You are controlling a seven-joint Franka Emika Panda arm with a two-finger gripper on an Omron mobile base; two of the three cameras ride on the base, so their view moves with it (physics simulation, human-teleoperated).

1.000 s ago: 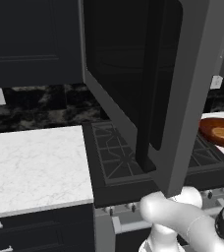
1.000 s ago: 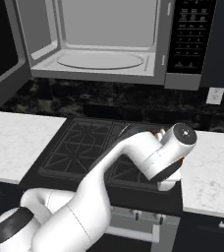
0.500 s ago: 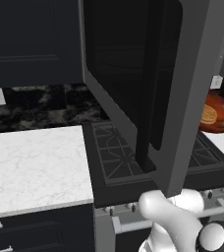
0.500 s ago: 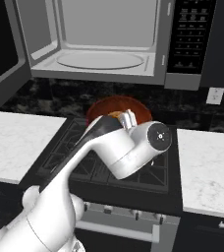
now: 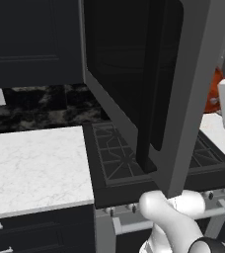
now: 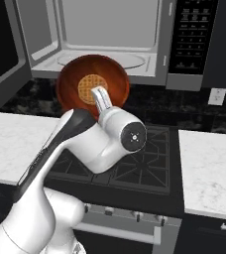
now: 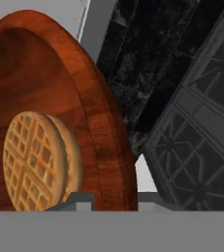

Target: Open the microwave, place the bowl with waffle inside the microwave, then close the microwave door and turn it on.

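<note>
Far left, the microwave door (image 6: 6, 54) hangs wide open, swung out over the edge of the white marble counter (image 6: 16, 144), its dark glass and slim bar handle (image 5: 146, 89) close to the left camera. Moving right, the microwave (image 6: 110, 37) shows its pale cavity with the round turntable (image 6: 130, 59) bare inside.

Just in front of and slightly below that opening is the bowl (image 6: 92, 87), reddish-brown and round, with the waffle (image 6: 91, 88) lying in it. It is held in the air above the back of the black stove (image 6: 140, 166), not resting on anything. The gripper (image 6: 101, 99) has its fingers pinched on the near rim of the bowl, one finger (image 6: 99, 98) lying inside over the wall; from the hand camera the rim runs right down between the tips.

What matters for the coming move: the cavity lies beyond and a little above the bowl, off to the upper left in the hand camera's view. The bowl looks tipped, its open face turned toward the arm, so my guess is it needs levelling and a small lift before it goes forward over the sill, else the waffle may slide or the far rim catch the lower edge of the frame.

Farther right sit the dark control panel (image 6: 192, 39) and another stretch of marble counter (image 6: 209, 173).
</note>
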